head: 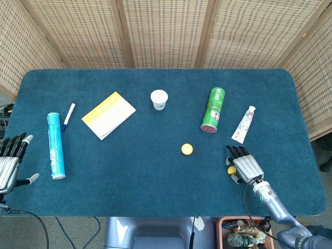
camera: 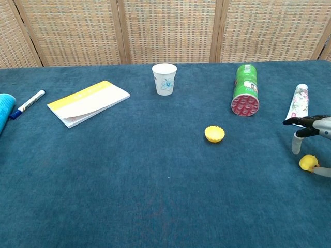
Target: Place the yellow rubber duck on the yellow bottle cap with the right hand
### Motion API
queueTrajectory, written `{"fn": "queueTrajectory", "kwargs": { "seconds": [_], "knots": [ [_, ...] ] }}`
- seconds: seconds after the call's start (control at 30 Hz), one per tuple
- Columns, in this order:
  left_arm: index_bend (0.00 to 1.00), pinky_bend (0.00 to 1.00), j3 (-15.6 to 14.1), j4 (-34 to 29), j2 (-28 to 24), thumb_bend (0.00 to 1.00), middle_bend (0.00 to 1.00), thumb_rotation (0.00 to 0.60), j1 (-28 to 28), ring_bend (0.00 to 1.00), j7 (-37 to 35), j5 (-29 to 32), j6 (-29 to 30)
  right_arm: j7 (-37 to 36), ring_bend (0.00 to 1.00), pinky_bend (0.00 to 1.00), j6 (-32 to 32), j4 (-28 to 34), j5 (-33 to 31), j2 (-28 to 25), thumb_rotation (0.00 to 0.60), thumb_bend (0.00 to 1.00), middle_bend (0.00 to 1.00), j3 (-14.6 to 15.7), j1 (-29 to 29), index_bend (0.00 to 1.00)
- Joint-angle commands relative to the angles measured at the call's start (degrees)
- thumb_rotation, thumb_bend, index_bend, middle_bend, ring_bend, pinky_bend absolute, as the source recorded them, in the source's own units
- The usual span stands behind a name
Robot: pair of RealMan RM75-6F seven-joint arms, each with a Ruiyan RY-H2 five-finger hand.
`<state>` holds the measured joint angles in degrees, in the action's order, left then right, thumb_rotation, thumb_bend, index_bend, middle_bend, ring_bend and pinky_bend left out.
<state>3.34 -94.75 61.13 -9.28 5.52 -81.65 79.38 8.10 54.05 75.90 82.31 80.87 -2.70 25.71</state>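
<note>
— Woven screens stand behind a blue table point(head: 155, 171). What's on it?

— At the far side a paper cup point(head: 159, 99) stands upright. A green can point(head: 213, 109) lies on its side, red end toward the chest camera. A tube point(head: 244, 124) lies right of it. A notepad point(head: 108, 114), a pen point(head: 68, 115) and a blue cylinder point(head: 56, 146) lie to the left. The chest view cuts off most of the cylinder.

— And the duck?

— The duck point(camera: 309, 163) sits on the cloth near the right front corner. In the head view most of it shows, between the thumb and index finger of the right hand point(head: 246, 167). The cap point(head: 187, 149) lies well apart from it, toward the table's middle, open side up.

— Is the right hand gripping the duck?

— Not that I can see. Its fingers point(camera: 297, 122) reach out spread above the duck, and the thumb hangs down just beside it. In the chest view the frame edge cuts off the palm. Whether anything touches the duck I cannot tell.

— The left hand?

— The left hand point(head: 10, 163) shows only in the head view, at the table's left edge, partly cut off by the frame. Its fingers are apart and it holds nothing.
</note>
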Motion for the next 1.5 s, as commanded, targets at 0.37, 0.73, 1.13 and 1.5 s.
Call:
{"fn": "queueTrajectory", "kwargs": {
  "seconds": [0.37,0.73,1.13,1.5],
  "knots": [
    [0.00,0.00,0.2,0.1,0.0,0.00,0.00,0.600,-0.3,0.00,-0.1,0.7,-0.6,-0.1,0.00,0.00,-1.2,-1.5,-1.5,1.1,0.600,0.42,0.00,0.3,0.7,0.47],
    [0.00,0.00,0.1,0.0,0.0,0.00,0.00,0.600,-0.4,0.00,0.0,0.7,-0.9,-0.8,0.00,0.00,0.9,1.2,0.0,-0.1,0.600,0.43,0.00,0.0,1.4,0.49],
    [0.00,0.00,-0.1,-0.2,-0.3,0.00,0.00,0.600,-0.4,0.00,-0.5,0.4,-0.8,7.1,0.00,0.00,-4.8,13.8,-1.1,-2.9,0.600,0.43,0.00,-7.5,11.7,0.49],
    [0.00,0.00,0.1,0.2,-0.9,0.00,0.00,0.600,-0.6,0.00,-2.2,0.9,-1.6,22.7,0.00,0.00,-13.6,6.1,-19.7,6.2,0.600,0.43,0.00,-11.0,21.9,0.49]
  ]
}}
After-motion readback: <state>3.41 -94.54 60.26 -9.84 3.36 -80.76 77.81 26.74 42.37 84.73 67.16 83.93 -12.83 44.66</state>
